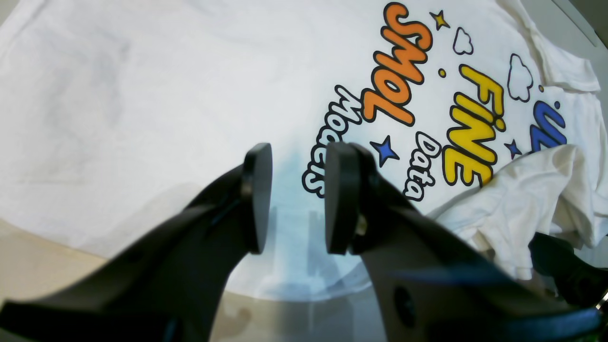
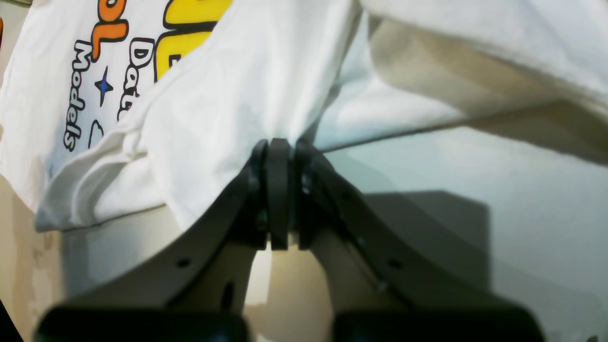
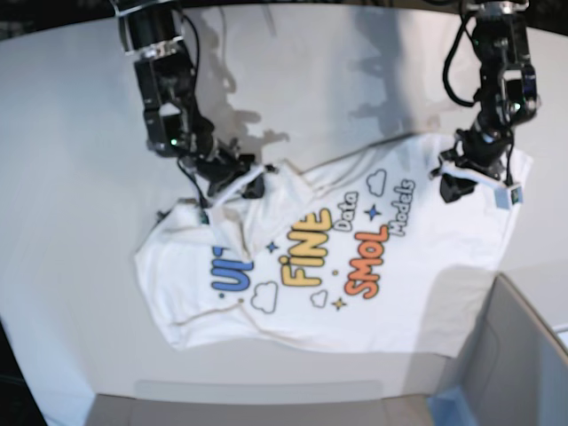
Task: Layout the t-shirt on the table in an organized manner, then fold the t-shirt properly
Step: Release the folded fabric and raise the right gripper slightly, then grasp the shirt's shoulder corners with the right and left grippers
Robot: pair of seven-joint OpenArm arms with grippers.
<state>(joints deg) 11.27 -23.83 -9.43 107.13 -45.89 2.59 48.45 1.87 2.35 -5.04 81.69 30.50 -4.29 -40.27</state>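
The white t-shirt (image 3: 408,266) lies print side up on the white table (image 3: 71,133), mostly spread, with one side bunched and folded over the letters. My right gripper (image 3: 244,186) is at that bunched edge; in the right wrist view it (image 2: 280,147) is shut on a fold of the white cloth (image 2: 228,95), lifted off the table. My left gripper (image 3: 453,182) hovers over the opposite edge of the shirt. In the left wrist view it (image 1: 298,199) stands open above flat cloth (image 1: 142,95) beside the word "Models", nothing between its fingers (image 1: 256,199).
A grey box with a blue corner (image 3: 524,355) stands at the front right, close to the shirt's edge. The table's curved edge runs along the back. The raised fold (image 1: 536,190) shows at the right of the left wrist view.
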